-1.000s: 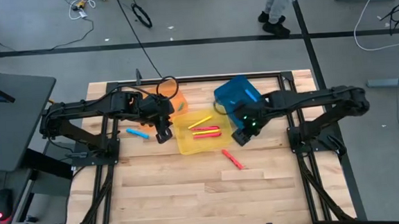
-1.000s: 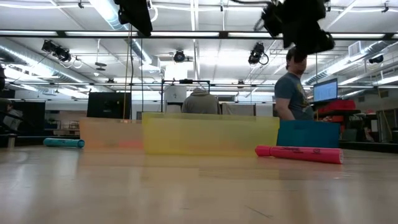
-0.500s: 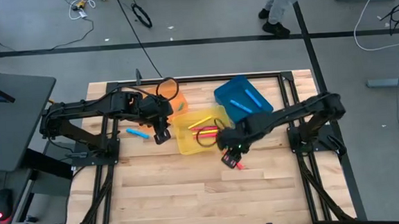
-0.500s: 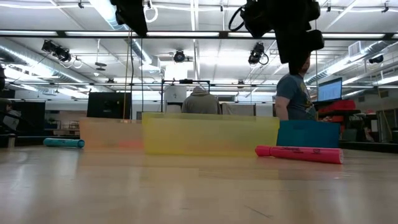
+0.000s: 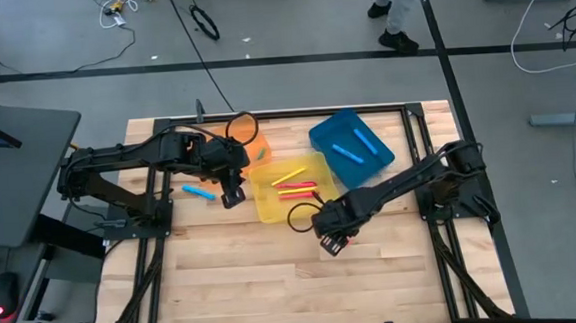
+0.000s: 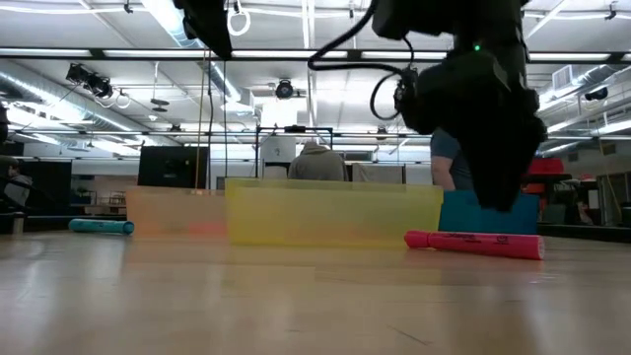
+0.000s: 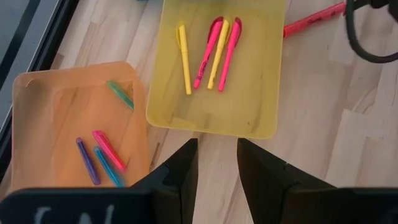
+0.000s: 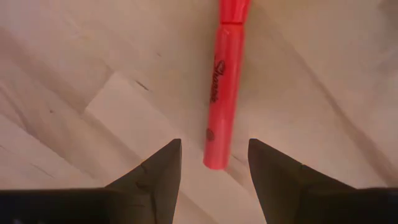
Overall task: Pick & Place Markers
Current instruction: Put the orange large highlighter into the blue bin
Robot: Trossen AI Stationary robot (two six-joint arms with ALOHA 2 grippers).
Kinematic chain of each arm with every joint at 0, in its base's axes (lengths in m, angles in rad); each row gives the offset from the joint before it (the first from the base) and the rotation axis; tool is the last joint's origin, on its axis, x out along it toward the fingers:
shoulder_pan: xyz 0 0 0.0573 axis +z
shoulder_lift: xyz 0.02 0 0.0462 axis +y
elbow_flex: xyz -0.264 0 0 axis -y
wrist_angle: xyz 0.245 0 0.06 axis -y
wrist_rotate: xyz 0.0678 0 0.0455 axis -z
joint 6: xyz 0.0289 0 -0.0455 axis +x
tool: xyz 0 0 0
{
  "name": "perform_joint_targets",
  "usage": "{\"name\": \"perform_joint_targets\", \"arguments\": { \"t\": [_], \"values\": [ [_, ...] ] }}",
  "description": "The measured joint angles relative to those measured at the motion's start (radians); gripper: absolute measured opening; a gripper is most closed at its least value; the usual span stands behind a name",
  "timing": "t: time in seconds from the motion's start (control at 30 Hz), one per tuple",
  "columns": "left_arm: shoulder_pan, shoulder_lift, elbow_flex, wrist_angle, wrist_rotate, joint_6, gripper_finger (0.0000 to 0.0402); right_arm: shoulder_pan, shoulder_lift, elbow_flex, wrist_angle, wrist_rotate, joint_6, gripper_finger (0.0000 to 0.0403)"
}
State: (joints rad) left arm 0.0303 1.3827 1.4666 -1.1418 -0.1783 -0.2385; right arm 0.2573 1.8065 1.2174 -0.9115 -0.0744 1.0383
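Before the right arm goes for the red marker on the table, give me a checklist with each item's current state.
1. Right gripper open: ok, fingers spread.
2. Red marker lined up between the fingers: ok, its end sits in the gap in the right wrist view.
3. Marker lying flat on the bare table: ok.
4. Gripper low enough to close: cannot tell.
5. Yellow bin free to receive it: ok, only a few markers inside.
6. Left gripper out of the way: ok, beside the orange bin.
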Motion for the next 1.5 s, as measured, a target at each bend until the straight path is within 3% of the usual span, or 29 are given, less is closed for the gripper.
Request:
{"name": "perform_joint_targets", "arguments": {
  "t": [0.47,0.6,0.8,0.87,1.2,1.5],
  "values": [
    [0.000,0.000,0.000,0.000,0.000,0.000,0.0117,0.007,0.003,-0.172,0.152,0.011,0.045,0.0183],
    [0.000,0.000,0.000,0.000,0.000,0.000,0.0117,0.018,0.002,-0.178,0.151,0.019,0.016,0.0145],
    [0.000,0.000,0.000,0.001,0.000,-0.001,0.0117,0.037,-0.005,-0.176,0.140,0.016,-0.046,0.0046],
    [0.000,0.000,0.000,0.001,0.000,-0.001,0.0117,0.049,-0.013,-0.166,0.100,-0.027,-0.070,0.0043],
    [0.000,0.000,0.000,0.008,0.000,-0.002,0.0117,0.108,-0.186,-0.023,-0.192,-0.094,-0.075,0.0043],
    [0.001,0.000,0.000,0.017,-0.010,-0.002,0.0117,0.122,-0.249,0.302,-0.537,0.042,-0.173,0.0044]
  ]
}}
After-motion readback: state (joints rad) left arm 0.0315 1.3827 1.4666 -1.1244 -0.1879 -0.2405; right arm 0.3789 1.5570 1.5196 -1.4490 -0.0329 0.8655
